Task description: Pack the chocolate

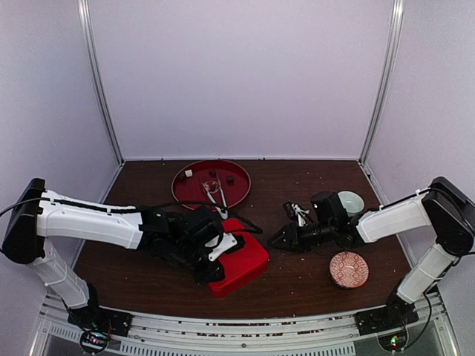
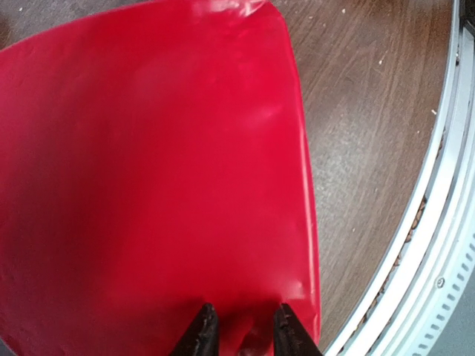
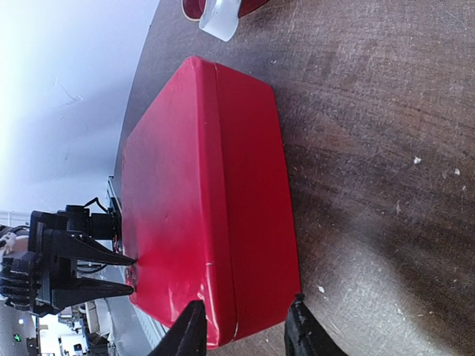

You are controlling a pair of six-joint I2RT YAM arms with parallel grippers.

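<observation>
Red box sat shut on the desk. Chocolate lay on the round plate behind it, beside the tongs. Left pincer was narrowly spread at the box's end. Right pincer was spread, straddling a corner. I reckoned: brace the base, lift the lid slowly.

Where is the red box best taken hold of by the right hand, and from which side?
Probably at the end nearest the right hand, approached level from the right. The red box lies flat and is low, and in the wrist view the open fingers stand either side of that end, so they could close across it.
</observation>
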